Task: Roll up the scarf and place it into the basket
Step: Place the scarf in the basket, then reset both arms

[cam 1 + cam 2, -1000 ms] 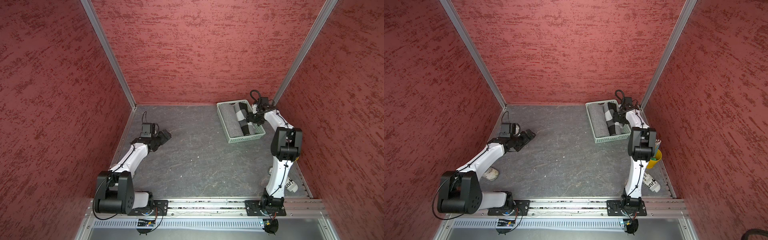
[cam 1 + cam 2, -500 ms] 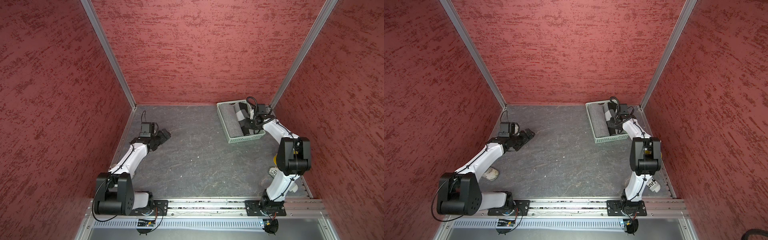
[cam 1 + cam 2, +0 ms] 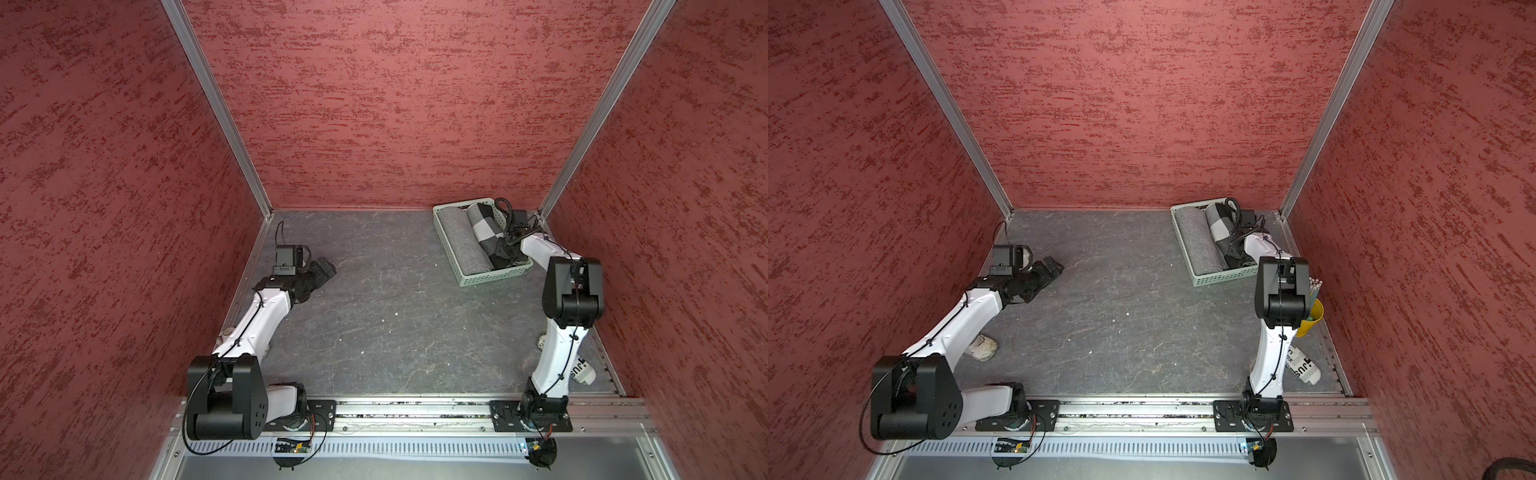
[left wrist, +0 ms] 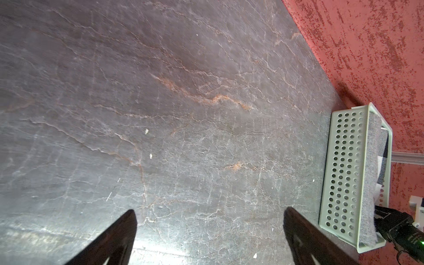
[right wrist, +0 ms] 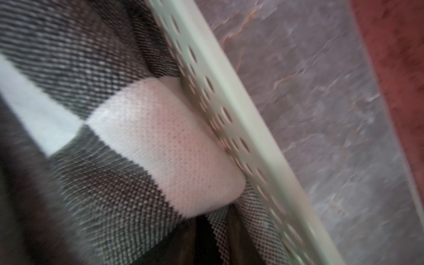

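First, the left tool (image 3: 323,269) hangs low over the bare desk (image 3: 395,324), well apart from everything, its jaws spread wide and holding nothing. Near the far right corner sits the basket (image 3: 492,277). Inside it, a grey roll (image 3: 461,243) lies beside the rolled checked scarf (image 3: 482,226). The right tool (image 3: 506,249) is down in the basket at the scarf's near end; whether it grips, I cannot tell.

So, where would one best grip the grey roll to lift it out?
Probably the grey roll at its middle, from above, jaws across its width: it lies flat in the basket, top exposed, ends close to the short walls, the checked roll alongside.
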Controlling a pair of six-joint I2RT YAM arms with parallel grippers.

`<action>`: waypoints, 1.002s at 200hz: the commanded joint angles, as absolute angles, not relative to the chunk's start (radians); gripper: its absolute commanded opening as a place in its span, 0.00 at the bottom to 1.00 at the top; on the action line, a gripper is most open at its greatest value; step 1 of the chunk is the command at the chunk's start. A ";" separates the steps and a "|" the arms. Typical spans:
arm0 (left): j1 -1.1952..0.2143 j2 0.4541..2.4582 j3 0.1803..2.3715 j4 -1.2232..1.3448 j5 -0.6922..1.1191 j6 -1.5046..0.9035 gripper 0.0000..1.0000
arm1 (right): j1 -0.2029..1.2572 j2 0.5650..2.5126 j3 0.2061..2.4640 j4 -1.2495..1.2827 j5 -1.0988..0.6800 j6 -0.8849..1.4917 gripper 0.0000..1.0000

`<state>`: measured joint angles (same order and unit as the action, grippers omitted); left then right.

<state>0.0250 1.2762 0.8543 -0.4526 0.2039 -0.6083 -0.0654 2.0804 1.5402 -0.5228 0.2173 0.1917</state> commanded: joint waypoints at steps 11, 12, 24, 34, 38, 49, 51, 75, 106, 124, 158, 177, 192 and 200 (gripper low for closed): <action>0.062 1.213 0.847 -0.477 0.205 -0.553 0.99 | -0.076 2.003 1.466 -0.512 0.226 0.196 0.44; 0.063 1.211 0.848 -0.477 0.205 -0.551 0.99 | -0.075 1.996 1.462 -0.510 0.223 0.197 0.45; 0.072 1.179 0.841 -0.483 0.203 -0.529 1.00 | -0.074 1.901 1.405 -0.489 0.187 0.206 0.51; 0.075 1.146 0.827 -0.477 0.201 -0.508 0.99 | -0.072 1.821 1.356 -0.468 0.163 0.217 0.57; 0.076 1.130 0.819 -0.471 0.200 -0.497 0.99 | -0.070 1.785 1.334 -0.461 0.157 0.220 0.59; 0.078 1.081 0.788 -0.445 0.193 -0.467 1.00 | -0.068 1.691 1.269 -0.438 0.148 0.234 0.68; 0.078 1.071 0.781 -0.439 0.191 -0.462 1.00 | -0.067 1.672 1.258 -0.432 0.147 0.237 0.70; 0.086 0.974 0.721 -0.379 0.173 -0.426 1.00 | -0.066 1.468 1.066 -0.350 0.118 0.266 0.99; 0.052 0.894 0.614 -0.243 0.089 -0.301 0.99 | -0.066 1.235 0.770 -0.142 0.148 0.313 0.99; -0.019 0.856 0.505 -0.084 -0.059 -0.186 1.00 | -0.065 1.168 0.637 -0.006 0.182 0.314 0.99; -0.098 0.878 0.253 0.439 -0.172 0.021 0.99 | -0.062 1.157 0.465 0.281 0.227 0.243 0.99; -0.068 0.988 0.199 0.668 -0.126 0.083 1.00 | -0.059 1.169 0.388 0.453 0.247 0.180 0.99; -0.009 1.092 0.224 0.695 -0.052 0.071 1.00 | -0.057 1.184 0.312 0.617 0.250 0.134 0.99; 0.017 1.149 0.225 0.733 -0.019 0.058 0.99 | -0.054 1.196 0.265 0.714 0.246 0.110 0.99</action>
<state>-0.0441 1.0386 0.2024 0.4431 -0.0841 -0.0040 -0.0624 1.1770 0.3511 0.3344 0.2111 0.1986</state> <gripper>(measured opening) 0.995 0.989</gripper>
